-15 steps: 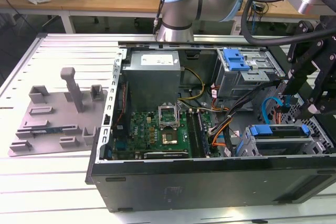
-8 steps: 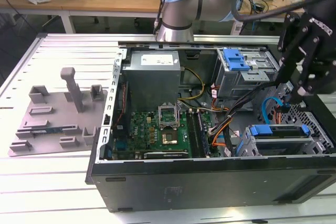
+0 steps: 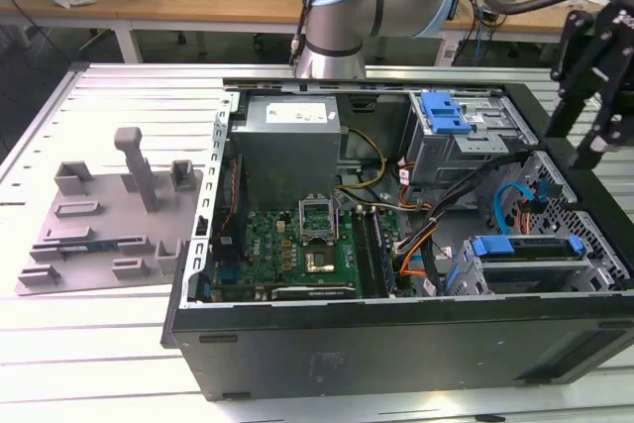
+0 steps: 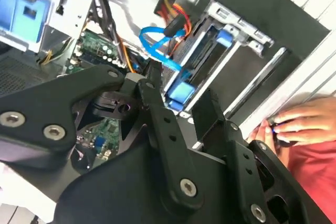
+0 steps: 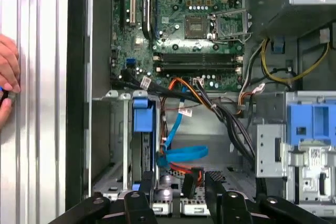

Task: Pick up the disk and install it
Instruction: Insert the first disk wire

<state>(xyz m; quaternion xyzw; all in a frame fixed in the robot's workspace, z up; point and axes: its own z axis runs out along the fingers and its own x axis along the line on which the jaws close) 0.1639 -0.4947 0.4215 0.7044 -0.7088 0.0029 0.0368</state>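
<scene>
Item 1: one flat silver-grey disk framed by a blue plastic carrier rail [image 3: 525, 248] sits inside the metal drive cage [image 3: 594, 274] at the corner of the case nearest the exterior view's right. In both wrist views the disk [image 5: 143, 115] [image 4: 202, 64] lies in that cage, with a blue tab showing at the cage mouth.

Item 2: one black linkage gripper [image 3: 591, 151] hangs above the case rim, over the drive cage. Its two fingers [image 5: 146, 184] stand well apart and hold nothing; no contact with the disk is seen.

Item 3: one flat light-blue data cable [image 5: 181, 153] loops just beside the cage.

Item 4: one open black tower computer case [image 3: 396, 349] lies on its side on a slotted aluminium table [image 3: 89, 354]. It contains one green motherboard [image 3: 297, 245] and one grey power-supply box [image 3: 292, 141].

Item 5: one grey moulded fixture plate [image 3: 109, 230] lies on the table beside the case, towards the exterior view's left.

Item 6: one person's hand [image 4: 299, 124] rests on the table outside the case wall.
</scene>
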